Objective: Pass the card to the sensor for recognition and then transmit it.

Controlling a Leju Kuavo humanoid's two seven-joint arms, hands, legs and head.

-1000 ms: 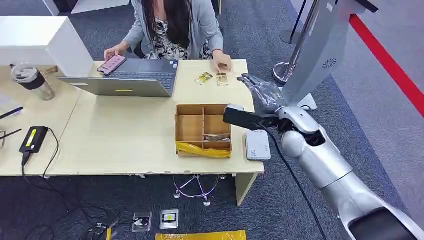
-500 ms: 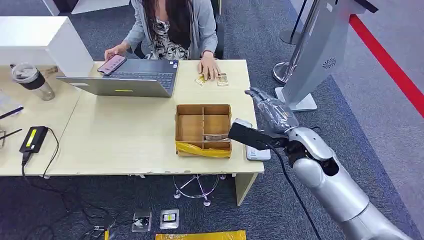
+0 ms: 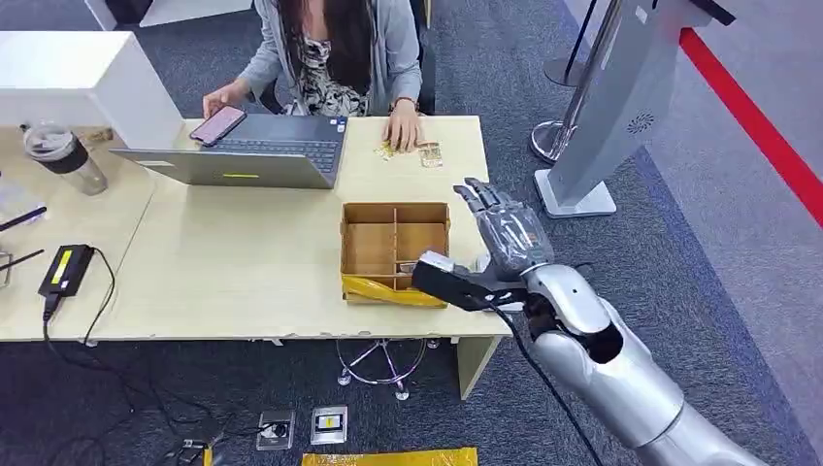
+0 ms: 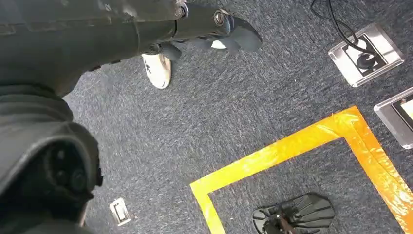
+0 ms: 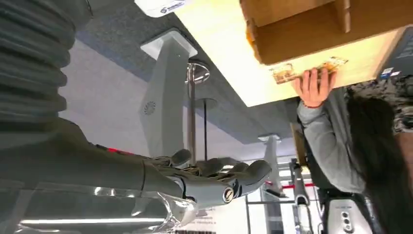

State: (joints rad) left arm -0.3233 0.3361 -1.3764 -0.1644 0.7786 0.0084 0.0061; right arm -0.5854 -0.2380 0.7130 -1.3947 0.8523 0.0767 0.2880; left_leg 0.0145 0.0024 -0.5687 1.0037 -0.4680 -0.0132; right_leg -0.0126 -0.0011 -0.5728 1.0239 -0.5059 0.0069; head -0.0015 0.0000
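Nearest my camera, low on the right of the head view, I see the silver right arm (image 3: 621, 379) rising over the table's near right corner; its right hand (image 3: 510, 233) hangs above the table edge just right of the cardboard box, fingers stretched out and slightly apart, nothing in them; the right wrist view shows the same, the fingers (image 5: 229, 170) extended with only air between them. On the floor in front of the table lie yellow tape (image 3: 393, 457) and two metal floor sockets (image 3: 328, 424); the left wrist view looks down at blue carpet with a corner of yellow tape (image 4: 292, 151), and the left hand is open, its fingers stretched out. On the pale wooden table (image 3: 243, 262) the box (image 3: 394, 250) stands open with its dividers, yellow tape along its front wall, and one card (image 3: 414, 266) lies in its near right compartment; the white card reader (image 3: 488, 282) sits just right of the box, mostly hidden behind the wrist. Farther left are a black charger with its cable (image 3: 64, 271) and a tumbler (image 3: 60, 155); beyond the box is a grey laptop (image 3: 252, 160) with a phone (image 3: 217, 124) on it. At the far edge a seated person rests a hand (image 3: 400, 131) on gold cards (image 3: 408, 150); a grey stand (image 3: 607, 107) rises past the table on the right.
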